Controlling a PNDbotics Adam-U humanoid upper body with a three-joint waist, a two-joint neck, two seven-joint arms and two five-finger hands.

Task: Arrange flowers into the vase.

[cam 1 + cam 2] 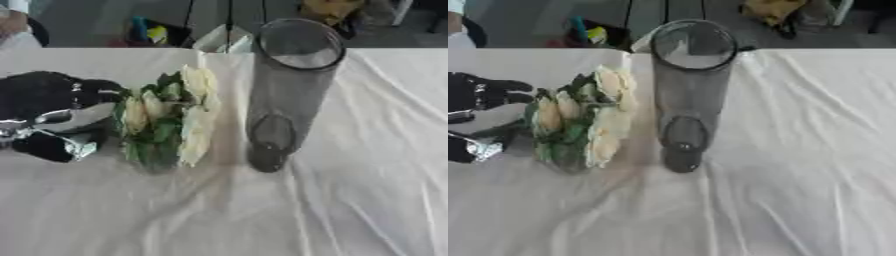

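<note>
Only the left hand (54,107) shows. It comes in from the left side, about halfway between near and far. It is black, with shiny silver parts near its lower edge. The dark fingers (502,91) point to the right and look a bit bent. A second dark part of the hand sits nearer, below the silver part. The hand is open. The left arm is cut off by the left edge.
</note>
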